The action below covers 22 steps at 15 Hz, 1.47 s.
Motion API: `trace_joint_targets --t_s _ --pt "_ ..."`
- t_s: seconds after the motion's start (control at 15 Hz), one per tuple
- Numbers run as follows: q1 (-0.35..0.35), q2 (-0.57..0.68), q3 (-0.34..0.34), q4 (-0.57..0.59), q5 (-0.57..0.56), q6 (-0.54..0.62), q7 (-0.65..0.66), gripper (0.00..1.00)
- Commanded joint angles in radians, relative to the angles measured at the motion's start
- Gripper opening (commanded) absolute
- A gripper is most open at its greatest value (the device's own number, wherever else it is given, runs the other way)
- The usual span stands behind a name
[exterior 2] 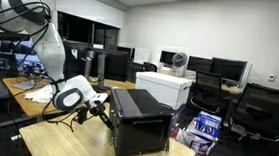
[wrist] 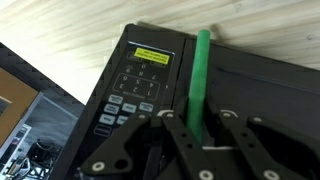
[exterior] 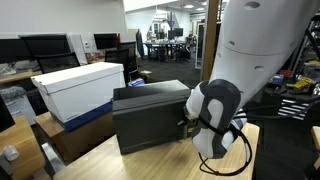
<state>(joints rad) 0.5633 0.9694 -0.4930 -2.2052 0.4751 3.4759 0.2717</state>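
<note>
The gripper (wrist: pixel 205 128) is at the front of a black microwave (wrist: pixel 130 80) that sits on a wooden surface (wrist: pixel 260 30). In the wrist view its two fingers (wrist: pixel 182 135) stand on either side of the lower part of the green handle (wrist: pixel 202 75). They look drawn in on it, pinching the bar rather than standing spread. The handle runs straight away from the gripper. The keypad (wrist: pixel 125 100) and a yellow label (wrist: pixel 152 55) lie just beside it on one side, and the dark door panel lies on the other.

In both exterior views the wrist hides the contact. The gripper (exterior 2: pixel 102 103) can only be seen pressed up to the microwave (exterior 2: pixel 141 123) at its front face, with a white box (exterior 2: pixel 164 87) well behind the microwave.

To work this grip well:

- **Centring:** the handle seems to sit roughly midway between the two fingers, so the bar should be kept squared between the pads when any load is put on it.
- **Direction of pull:** the door probably hinges on the edge far from the keypad. A pull should therefore follow an arc around that edge, not a straight line out from the face.
- **Wrist angle:** letting the wrist turn with the door would keep the pads flat on the bar.
- **Speed:** nothing visible braces the microwave on the surface, so a sharp tug could drag the whole thing or slip the fingers off the thin handle. A slow, steady draw is the safer choice.
- **Clearance:** the fingers should keep clear of the keypad.
</note>
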Motion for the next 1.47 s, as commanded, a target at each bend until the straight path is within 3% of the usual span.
trace_joint_targets --t_s 0.0,0.2,0.4,0.6,0.87,0.93,1.0,1.07,1.13,1.27,1.4 --pt "0.113 -0.036 0.057 -0.103 0.070 0.001 -0.024 0.07" --pt "0.198 -0.035 0.031 -0.115 0.098 -0.025 0.001 0.07" --pt "0.245 -0.053 0.048 -0.117 0.162 -0.053 -0.028 0.07" --pt "0.356 -0.032 0.015 -0.112 0.228 -0.081 0.015 0.07" --pt "0.519 -0.064 0.043 -0.154 0.284 -0.080 0.025 0.06" --pt "0.598 -0.056 0.025 -0.148 0.312 -0.119 0.022 0.45" --pt "0.714 -0.015 -0.027 -0.119 0.361 -0.213 0.039 0.49" --pt "0.798 0.022 -0.108 -0.084 0.349 -0.375 0.091 0.63" --pt "0.837 0.021 -0.157 -0.081 0.309 -0.478 0.125 0.72" --pt "0.872 0.009 -0.212 -0.069 0.249 -0.626 0.159 0.86" --pt "0.802 -0.083 -0.202 -0.078 0.038 -0.683 0.242 0.99"
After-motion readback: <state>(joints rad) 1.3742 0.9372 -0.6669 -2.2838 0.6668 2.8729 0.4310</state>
